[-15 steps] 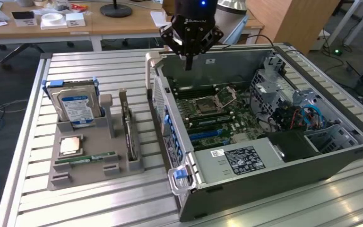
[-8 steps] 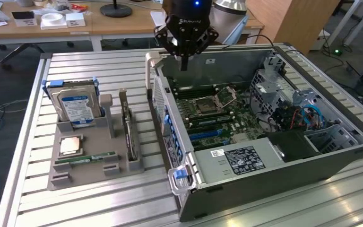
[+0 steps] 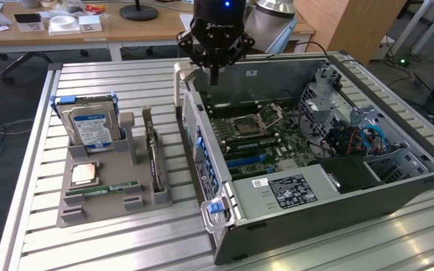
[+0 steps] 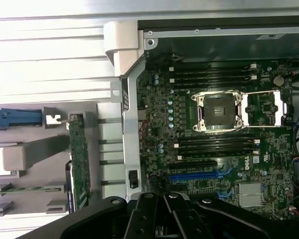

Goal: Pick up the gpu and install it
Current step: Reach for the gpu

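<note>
Approach to the pickup is, by my judgement, the step in hand. The gripper (image 3: 215,78) hangs high over a corner of the open computer case (image 3: 398,189), its fingers pressed together on nothing. The gpu (image 3: 153,153) stands on edge, untouched, in a slot of the grey holder rack (image 3: 77,214). It is well below the gripper and off to one side of it, outside the case wall. Beyond the card from the gripper, the same rack carries a hard drive (image 3: 89,125) with a blue and white label, and a narrow RAM stick (image 3: 102,190) standing on its long edge. On the gripper's other side, down inside the case, lies the motherboard (image 3: 256,131), with its blue expansion slot (image 4: 194,177) bare, so no install has begun. Taking the card would, I judge, call for the fingers to part and to come square over its thin upper edge. They would also need to stay clear of the rack's posts just beside it. A pinch off centre could tilt so flat a board as it leaves its slot.
</note>
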Robot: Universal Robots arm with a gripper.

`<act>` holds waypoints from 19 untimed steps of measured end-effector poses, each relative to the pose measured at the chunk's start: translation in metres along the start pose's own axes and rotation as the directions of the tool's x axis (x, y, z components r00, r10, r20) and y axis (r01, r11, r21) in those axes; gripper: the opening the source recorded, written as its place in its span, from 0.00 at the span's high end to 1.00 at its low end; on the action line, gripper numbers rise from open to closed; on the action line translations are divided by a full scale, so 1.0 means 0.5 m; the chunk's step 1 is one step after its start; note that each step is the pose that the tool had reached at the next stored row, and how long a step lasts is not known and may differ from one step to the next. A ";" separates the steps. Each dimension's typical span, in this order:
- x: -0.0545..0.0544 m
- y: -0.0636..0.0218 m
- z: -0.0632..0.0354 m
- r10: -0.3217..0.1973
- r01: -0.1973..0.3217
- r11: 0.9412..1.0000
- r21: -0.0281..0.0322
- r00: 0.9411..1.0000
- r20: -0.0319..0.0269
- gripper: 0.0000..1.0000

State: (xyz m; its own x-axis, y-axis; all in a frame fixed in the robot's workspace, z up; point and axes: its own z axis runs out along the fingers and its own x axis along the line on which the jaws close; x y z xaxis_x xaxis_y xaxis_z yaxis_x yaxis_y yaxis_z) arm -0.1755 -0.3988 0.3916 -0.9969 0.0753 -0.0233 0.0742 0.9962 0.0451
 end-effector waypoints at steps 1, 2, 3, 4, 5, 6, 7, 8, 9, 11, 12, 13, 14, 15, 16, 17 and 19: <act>0.003 0.000 0.000 0.000 0.000 1.000 0.000 1.000 0.000 0.89; 0.005 0.000 0.000 0.000 0.000 1.000 0.000 1.000 0.000 0.89; 0.008 -0.001 0.000 0.000 0.000 1.000 0.000 1.000 0.000 0.89; 0.011 -0.001 0.000 0.000 0.000 1.000 0.000 1.000 0.000 0.89; 0.014 -0.001 0.000 0.000 0.000 1.000 0.000 1.000 0.000 0.89; 0.016 -0.001 0.000 0.000 0.000 1.000 0.000 1.000 0.000 0.89; 0.020 -0.002 0.000 0.000 0.000 1.000 0.000 1.000 0.000 0.89; 0.023 -0.002 0.000 0.000 0.000 1.000 0.000 1.000 0.000 0.89; 0.026 -0.002 0.000 0.000 0.000 1.000 0.000 1.000 0.000 0.89; 0.033 -0.003 0.000 0.000 0.000 1.000 0.000 1.000 0.000 0.89; 0.037 -0.003 0.000 0.000 0.000 1.000 0.000 1.000 0.000 0.89; 0.041 -0.003 0.001 0.000 0.000 1.000 0.000 1.000 0.000 0.89; 0.045 -0.003 0.001 0.000 0.000 1.000 0.000 1.000 0.000 0.89; 0.049 -0.004 0.001 0.000 0.000 1.000 0.000 1.000 0.000 0.89; 0.052 -0.004 0.001 0.000 0.000 1.000 0.000 1.000 0.000 0.89; 0.056 -0.004 0.001 0.000 0.000 1.000 0.000 1.000 0.000 0.89; 0.063 -0.005 0.001 0.000 0.000 1.000 0.000 1.000 0.000 0.89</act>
State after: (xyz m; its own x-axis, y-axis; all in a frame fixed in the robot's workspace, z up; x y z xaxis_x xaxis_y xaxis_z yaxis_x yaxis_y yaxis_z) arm -0.2071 -0.3989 0.3904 -0.9969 0.0752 -0.0233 0.0741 0.9962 0.0451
